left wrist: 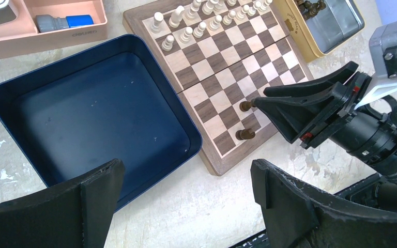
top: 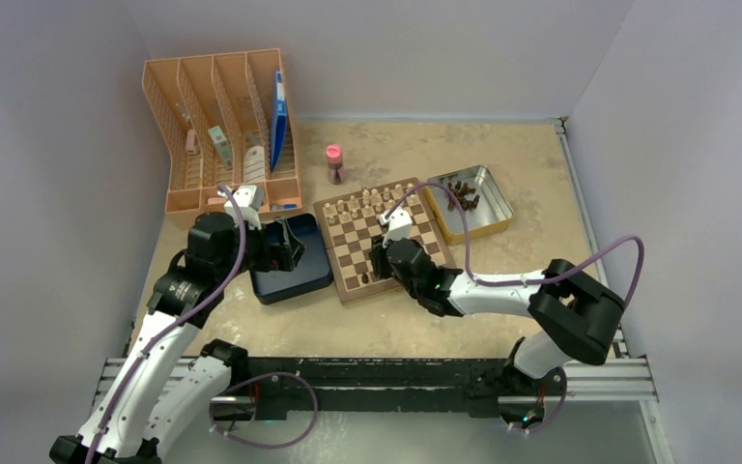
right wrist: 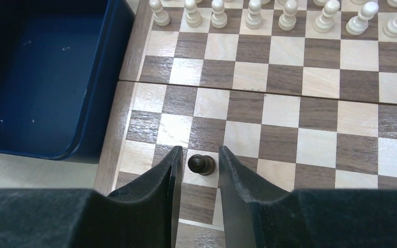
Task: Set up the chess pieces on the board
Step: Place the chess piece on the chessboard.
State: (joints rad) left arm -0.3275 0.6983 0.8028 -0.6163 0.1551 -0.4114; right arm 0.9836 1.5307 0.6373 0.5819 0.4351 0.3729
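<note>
The board (top: 415, 232) lies mid-table, with cream pieces (top: 367, 203) on its far rows. My right gripper (top: 384, 253) is low over the near left corner. In the right wrist view its open fingers straddle a dark pawn (right wrist: 201, 164) that stands on a light square, with a gap on each side. The left wrist view shows that pawn (left wrist: 246, 106) at the right gripper's tips and a dark rook (left wrist: 245, 134) nearer the board edge. More dark pieces (top: 462, 191) lie in a tin (top: 493, 208). My left gripper (left wrist: 186, 170) is open and empty beside the blue box.
A dark blue box (top: 290, 280) sits against the board's left side. An orange file rack (top: 222, 126) stands at the back left. A pink-capped bottle (top: 333, 162) stands behind the board. The tin sits at the board's right.
</note>
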